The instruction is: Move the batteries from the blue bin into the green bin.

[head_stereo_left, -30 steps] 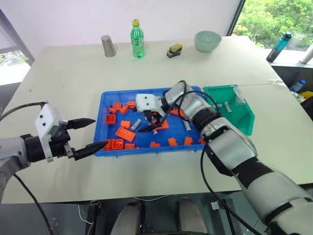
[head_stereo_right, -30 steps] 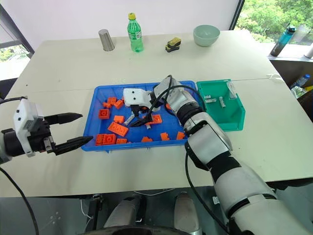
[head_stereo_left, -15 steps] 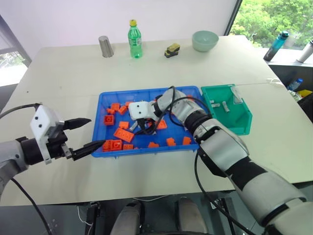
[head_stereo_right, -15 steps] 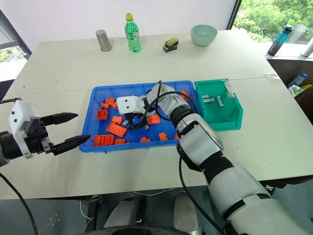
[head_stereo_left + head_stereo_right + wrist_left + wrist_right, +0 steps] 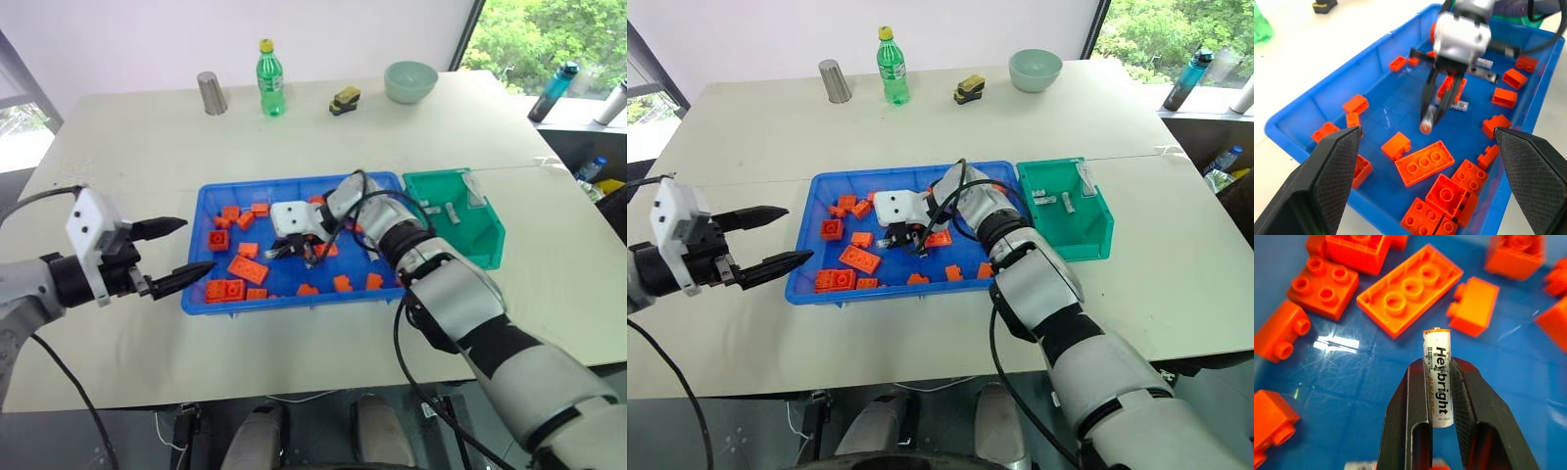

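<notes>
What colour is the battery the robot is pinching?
White-silver with black lettering and an orange tip; the battery shows best in the right wrist view.

Silver-grey arms, black joints; black cables; white wrist boxes; black textured fingers (image 5: 1334, 171).

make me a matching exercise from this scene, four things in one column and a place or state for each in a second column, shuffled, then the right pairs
Things
1. right gripper
2. left gripper
3. green bin
4. pale green bowl

Places or states
A. open, holding nothing, beside the blue bin's left end
B. at the table's far edge, near the green bottle
C. shut on a battery, above the orange bricks
D. against the blue bin's right end, a few batteries inside

Pairs: 1-C, 2-A, 3-D, 4-B
</notes>
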